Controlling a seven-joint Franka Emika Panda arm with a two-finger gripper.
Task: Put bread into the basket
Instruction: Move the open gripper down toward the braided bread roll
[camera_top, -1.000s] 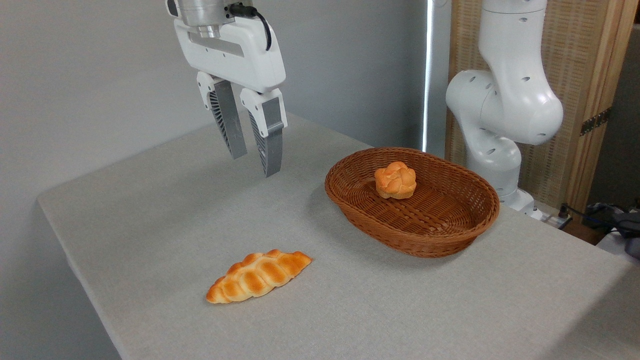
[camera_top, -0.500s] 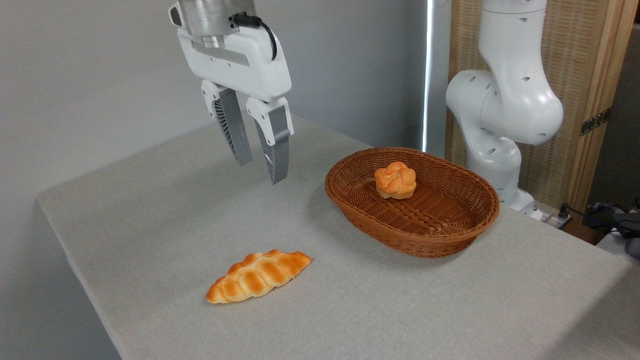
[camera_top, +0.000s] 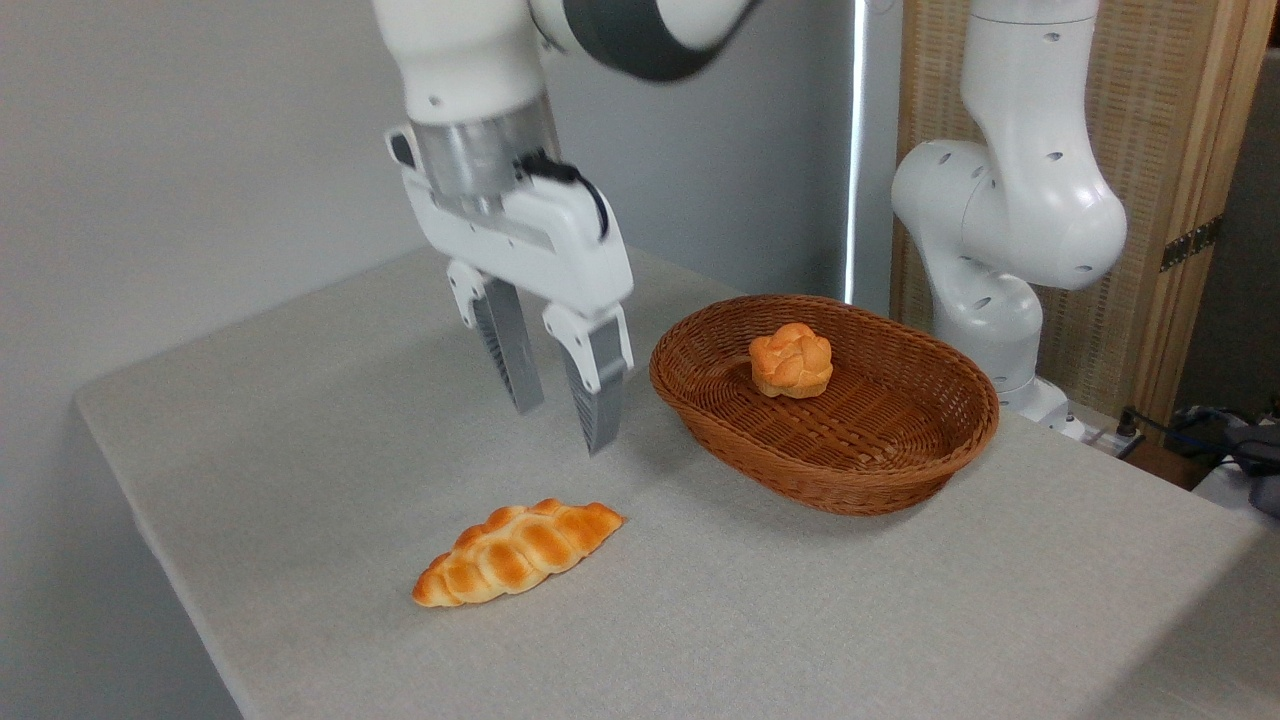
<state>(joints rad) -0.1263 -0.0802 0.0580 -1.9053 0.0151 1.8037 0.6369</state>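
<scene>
Grey-clothed table (camera_top: 300, 420): gripper (camera_top: 562, 425) hanging empty, jaws parted, above and behind the braided loaf (camera_top: 517, 552), apparently lining up a grasp; basket (camera_top: 690, 385) to the loaf's right.

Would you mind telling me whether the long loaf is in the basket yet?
Not yet. The loaf lies on the table, apart from the basket, which holds only a bun.

Even soft light, faint shadows, sharp focus, bright window strip (camera_top: 858, 150).
</scene>
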